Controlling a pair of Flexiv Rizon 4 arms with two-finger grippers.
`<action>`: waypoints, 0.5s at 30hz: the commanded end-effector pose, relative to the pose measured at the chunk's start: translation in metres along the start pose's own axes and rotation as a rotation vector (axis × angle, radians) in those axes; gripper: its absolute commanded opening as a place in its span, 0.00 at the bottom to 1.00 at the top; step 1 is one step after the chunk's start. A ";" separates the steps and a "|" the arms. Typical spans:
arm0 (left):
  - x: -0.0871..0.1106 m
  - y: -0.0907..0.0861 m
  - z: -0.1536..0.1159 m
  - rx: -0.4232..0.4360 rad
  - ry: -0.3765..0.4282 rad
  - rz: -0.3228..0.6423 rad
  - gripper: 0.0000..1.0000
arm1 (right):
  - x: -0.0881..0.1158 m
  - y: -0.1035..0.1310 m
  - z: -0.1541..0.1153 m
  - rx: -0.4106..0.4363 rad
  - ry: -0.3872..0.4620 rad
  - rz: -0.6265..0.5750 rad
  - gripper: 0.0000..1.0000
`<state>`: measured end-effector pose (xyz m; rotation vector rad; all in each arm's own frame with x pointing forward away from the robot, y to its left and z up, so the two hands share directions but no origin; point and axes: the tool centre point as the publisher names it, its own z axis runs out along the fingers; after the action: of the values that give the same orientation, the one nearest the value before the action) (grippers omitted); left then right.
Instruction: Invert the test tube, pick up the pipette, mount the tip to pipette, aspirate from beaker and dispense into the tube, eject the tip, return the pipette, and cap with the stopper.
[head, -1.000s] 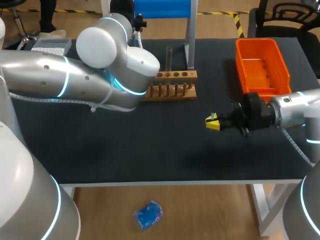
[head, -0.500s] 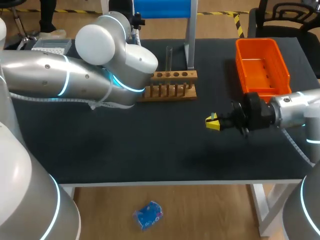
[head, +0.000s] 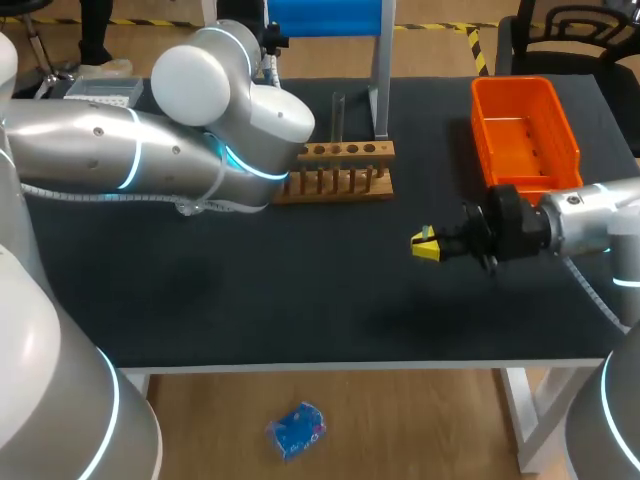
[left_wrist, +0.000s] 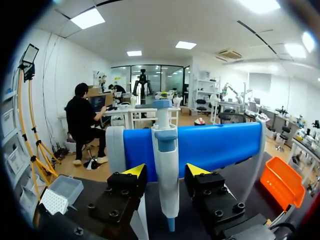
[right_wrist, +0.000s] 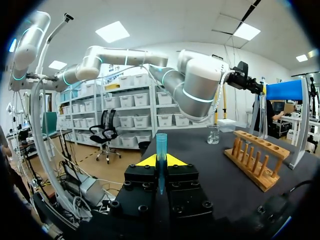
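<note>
Blue tip (right_wrist: 161, 146) is sitting clenched in the level right end effector (right_wrist: 160, 162); the left end effector (left_wrist: 166, 171), released, is straddling the pipette (left_wrist: 165, 145), hidden overhead behind its arm (head: 120, 155).

left arm (head: 110, 155) | elbow eased slightly leftward, away from wooden rack (head: 340, 172)

The left arm (head: 110, 150) is wearing smooth silver-grey shells: fat tubes ending in a rounded white cap, with thin rings of cyan light glowing at the joints. A pale ribbed cable (head: 190, 207) is running along its underside. The right arm (head: 600, 218) is showing the same silver finish, narrowing into a black wrist. The left gripper (left_wrist: 165, 171) and right gripper (right_wrist: 161, 161) are carrying black blocky fingers, studded with round screws and tipped with bright yellow wedges.
</note>
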<state>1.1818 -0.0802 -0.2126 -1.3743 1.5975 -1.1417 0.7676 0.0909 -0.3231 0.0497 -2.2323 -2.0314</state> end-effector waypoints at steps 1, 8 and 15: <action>0.001 0.001 0.008 0.008 0.000 -0.002 0.47 | 0.001 0.000 0.000 0.001 -0.001 -0.001 0.00; 0.001 0.001 0.013 0.009 -0.001 -0.001 0.50 | 0.001 0.000 0.000 0.001 -0.001 -0.001 0.00; 0.002 0.001 0.017 0.009 -0.001 -0.001 0.50 | 0.001 0.000 0.000 0.001 -0.001 -0.001 0.00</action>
<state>1.1927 -0.0826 -0.2149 -1.3721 1.5978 -1.1451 0.7676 0.0909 -0.3231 0.0497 -2.2323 -2.0314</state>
